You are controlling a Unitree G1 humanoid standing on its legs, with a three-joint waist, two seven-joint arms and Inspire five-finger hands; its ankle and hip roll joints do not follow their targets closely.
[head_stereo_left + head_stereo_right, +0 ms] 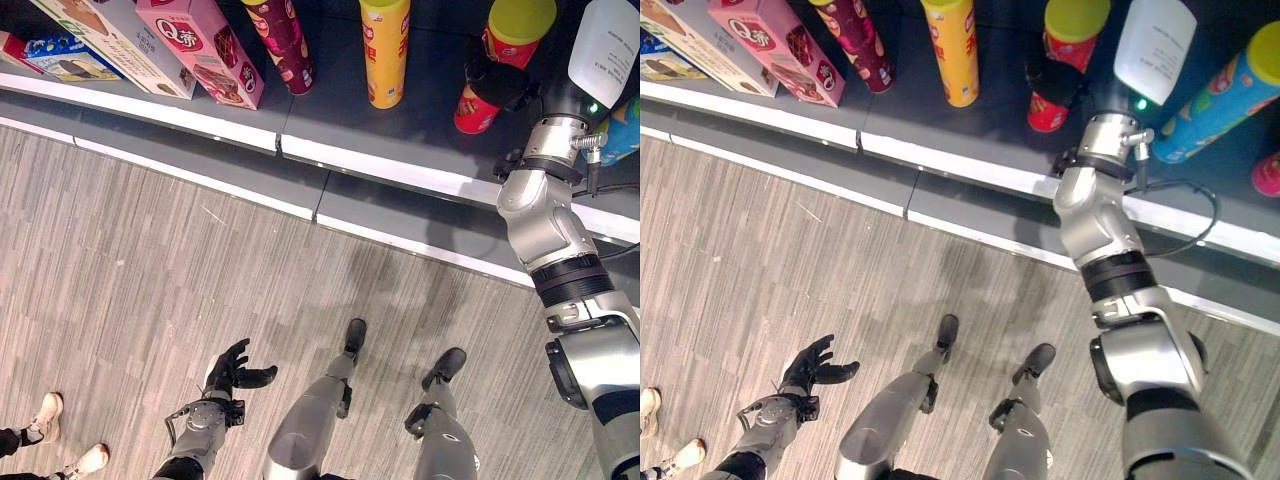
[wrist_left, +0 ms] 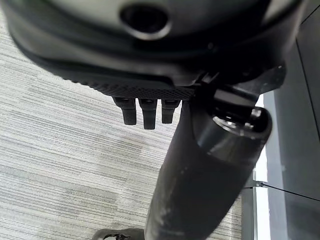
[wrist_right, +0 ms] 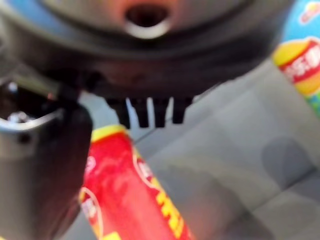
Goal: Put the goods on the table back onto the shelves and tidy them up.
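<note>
My right hand [image 1: 497, 85] is up at the shelf [image 1: 330, 110], fingers open at the red can with the yellow lid [image 1: 505, 55]; in the right wrist view the red can [image 3: 135, 200] lies just under my fingertips [image 3: 150, 112], beside the thumb. Just to the outside of that hand stands a tilted blue can [image 1: 1225, 95]. Further along on the inner side stand a yellow can [image 1: 385, 50], a dark red can [image 1: 283, 42] and a pink box [image 1: 200, 45]. My left hand [image 1: 232, 370] hangs low over the floor [image 1: 150, 260], fingers loosely spread, holding nothing. A person's shoes [image 1: 60, 435] show beyond it.
</note>
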